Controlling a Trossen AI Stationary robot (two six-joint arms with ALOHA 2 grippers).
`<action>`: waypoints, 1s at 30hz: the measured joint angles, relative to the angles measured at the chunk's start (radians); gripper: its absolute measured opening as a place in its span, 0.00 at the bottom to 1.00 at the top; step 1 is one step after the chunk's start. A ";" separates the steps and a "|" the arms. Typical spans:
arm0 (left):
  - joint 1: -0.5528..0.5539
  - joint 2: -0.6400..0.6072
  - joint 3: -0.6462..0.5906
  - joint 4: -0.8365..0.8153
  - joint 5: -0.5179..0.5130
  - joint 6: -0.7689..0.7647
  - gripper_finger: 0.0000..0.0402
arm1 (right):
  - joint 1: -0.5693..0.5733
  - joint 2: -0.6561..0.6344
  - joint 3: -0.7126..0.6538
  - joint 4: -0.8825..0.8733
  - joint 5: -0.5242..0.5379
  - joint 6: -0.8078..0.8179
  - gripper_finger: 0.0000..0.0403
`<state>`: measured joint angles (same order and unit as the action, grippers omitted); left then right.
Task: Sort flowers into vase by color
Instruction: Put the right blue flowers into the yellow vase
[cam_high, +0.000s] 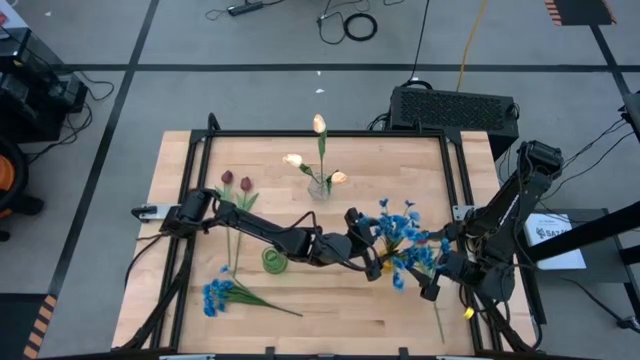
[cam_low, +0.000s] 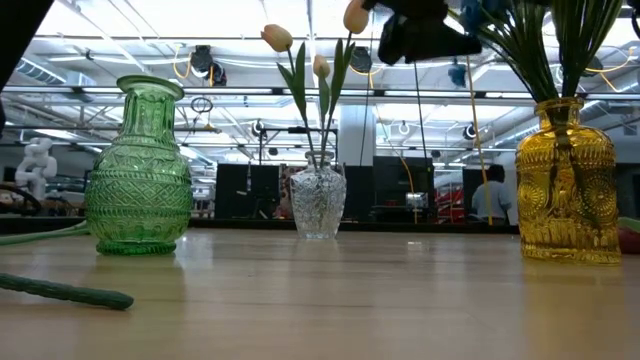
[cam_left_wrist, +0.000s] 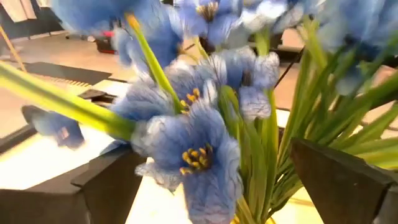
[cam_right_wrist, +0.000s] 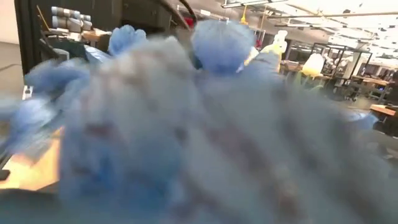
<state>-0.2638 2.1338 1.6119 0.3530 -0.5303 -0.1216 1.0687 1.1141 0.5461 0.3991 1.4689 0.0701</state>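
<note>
Blue flowers (cam_high: 402, 236) stand bunched in the yellow vase (cam_low: 566, 183), at 3 o'clock of table centre. My left gripper (cam_left_wrist: 236, 180) sits spread around the stems, I judge just letting go. Right gripper (cam_high: 432, 285): cannot tell. Loose blue sprig (cam_high: 225, 293) lies at 8 o'clock.

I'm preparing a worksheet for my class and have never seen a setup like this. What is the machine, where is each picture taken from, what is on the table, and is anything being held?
Two dark robot arms work at a wooden table. One picture looks down from above, one looks level across the tabletop, and two come from cameras on the wrists.

On the table: a green vase, empty; a clear vase with cream tulips; a yellow vase with blue flowers. Dark red tulips and another blue bunch lie loose.

The left gripper stands open around the blue stems. The right gripper is beside them. Nothing is clearly gripped.
</note>
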 joint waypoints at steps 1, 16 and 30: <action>0.000 -0.007 0.000 -0.006 -0.002 0.000 0.99 | 0.000 0.000 0.000 0.001 0.001 0.002 0.93; -0.041 -0.095 0.000 -0.153 -0.067 0.081 0.99 | 0.000 0.000 0.000 0.002 -0.009 0.108 0.99; -0.140 -0.188 0.000 -0.197 -0.152 0.176 0.99 | 0.019 -0.006 0.000 -0.150 -0.052 0.192 0.99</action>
<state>-0.4039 1.9461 1.6123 0.1556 -0.6823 0.0544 1.0878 1.1080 0.5461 0.2487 1.4169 0.2624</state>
